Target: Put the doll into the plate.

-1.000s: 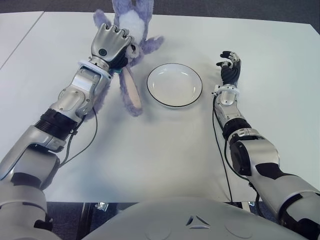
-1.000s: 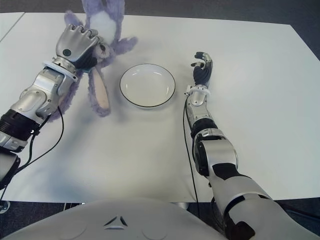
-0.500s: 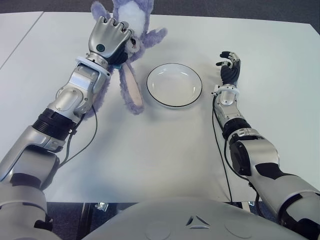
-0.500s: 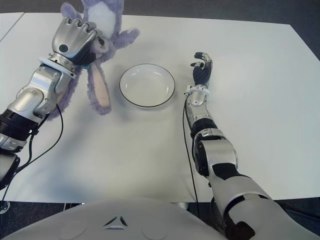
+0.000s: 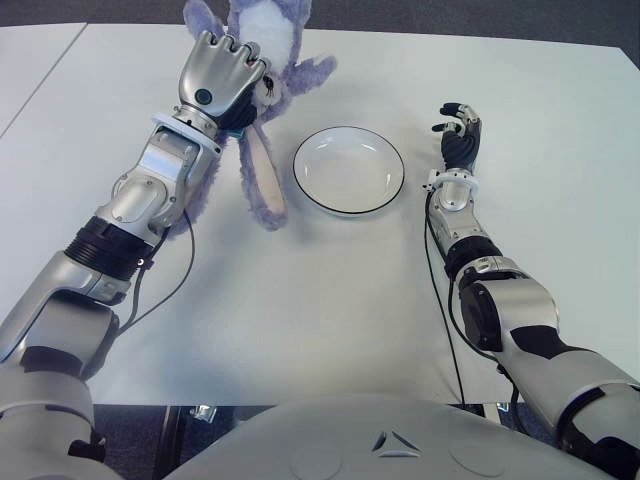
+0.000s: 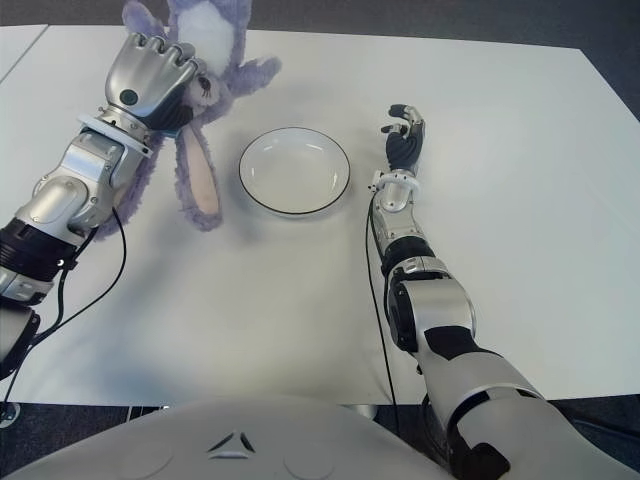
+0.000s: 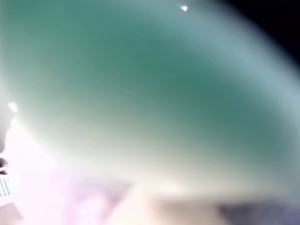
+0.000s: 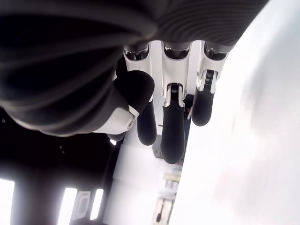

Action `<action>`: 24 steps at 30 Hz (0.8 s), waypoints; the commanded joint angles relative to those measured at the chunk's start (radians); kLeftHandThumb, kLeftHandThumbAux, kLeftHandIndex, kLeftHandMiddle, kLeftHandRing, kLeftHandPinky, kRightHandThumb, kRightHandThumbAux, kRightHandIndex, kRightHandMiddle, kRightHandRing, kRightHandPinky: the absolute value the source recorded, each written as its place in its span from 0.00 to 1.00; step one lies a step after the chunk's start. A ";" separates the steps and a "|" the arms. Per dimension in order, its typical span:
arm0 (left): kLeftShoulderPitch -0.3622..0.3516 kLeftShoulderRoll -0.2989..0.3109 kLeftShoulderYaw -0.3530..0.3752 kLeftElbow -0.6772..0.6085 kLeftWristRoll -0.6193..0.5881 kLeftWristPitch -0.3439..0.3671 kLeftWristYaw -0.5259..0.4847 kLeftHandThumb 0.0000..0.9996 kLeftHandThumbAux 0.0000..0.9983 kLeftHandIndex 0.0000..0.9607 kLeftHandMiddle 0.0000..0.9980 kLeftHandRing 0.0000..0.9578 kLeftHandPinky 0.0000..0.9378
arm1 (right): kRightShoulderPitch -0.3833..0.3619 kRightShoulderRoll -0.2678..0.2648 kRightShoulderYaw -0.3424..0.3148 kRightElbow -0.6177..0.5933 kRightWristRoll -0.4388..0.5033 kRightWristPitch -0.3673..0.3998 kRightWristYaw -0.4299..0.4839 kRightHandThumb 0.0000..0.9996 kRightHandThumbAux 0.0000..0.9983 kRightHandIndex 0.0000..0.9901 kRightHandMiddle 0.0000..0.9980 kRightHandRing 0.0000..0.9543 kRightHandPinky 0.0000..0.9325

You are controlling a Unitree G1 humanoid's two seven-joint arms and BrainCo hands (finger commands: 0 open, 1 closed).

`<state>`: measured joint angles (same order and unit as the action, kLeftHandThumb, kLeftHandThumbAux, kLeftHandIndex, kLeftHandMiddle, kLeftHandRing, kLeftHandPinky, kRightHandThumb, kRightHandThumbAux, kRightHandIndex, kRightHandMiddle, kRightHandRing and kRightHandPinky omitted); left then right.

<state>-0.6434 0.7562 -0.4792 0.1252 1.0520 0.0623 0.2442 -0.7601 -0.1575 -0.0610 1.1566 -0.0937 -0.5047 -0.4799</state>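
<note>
1. Inside the left hand (image 5: 222,80), on the far left part of the table (image 5: 330,290), the doll (image 5: 262,75) hangs head-down: a purple plush rabbit gripped around the head, its body rising beyond the knuckles and its long ears dangling below them.
2. The fingers are wrapped tight around the plush, so the hand is grasping the doll; a grip at the head seems chosen because it is the bulkiest part to close on. The left wrist view is blocked by something close to the lens and adds nothing.
3. The ear tips reach down to about the table surface, though I cannot tell whether they touch it. That suggests the doll is only partly lifted.
4. To the right of the holding hand, near the dangling ears, lies the plate (image 5: 349,169), white with a dark rim and holding nothing.
5. Beyond the plate's other side shows the right hand (image 5: 460,128), fingers loosely extended and holding nothing, out of the carrying path.
6. The carry across to the plate is probably next.
</note>
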 commanded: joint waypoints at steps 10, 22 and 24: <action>0.059 -0.014 0.004 -0.217 -0.041 -0.182 -0.041 0.58 0.75 0.84 0.91 0.92 0.94 | 0.338 0.089 0.028 0.181 -0.044 0.030 0.006 1.00 0.67 0.32 0.32 0.49 0.28; 0.054 -0.054 -0.007 -0.230 -0.043 -0.304 -0.013 0.60 0.73 0.83 0.90 0.92 0.95 | 0.337 0.090 0.028 0.182 -0.043 0.034 0.006 1.00 0.67 0.32 0.32 0.48 0.25; 0.056 -0.057 -0.002 -0.232 -0.043 -0.317 -0.012 0.60 0.73 0.83 0.90 0.92 0.95 | 0.337 0.090 0.028 0.182 -0.043 0.036 0.006 1.00 0.67 0.32 0.32 0.48 0.25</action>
<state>-0.6180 0.7234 -0.4806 -0.0748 1.0181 -0.1808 0.2384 -0.7608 -0.1573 -0.0582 1.1569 -0.0942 -0.5029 -0.4800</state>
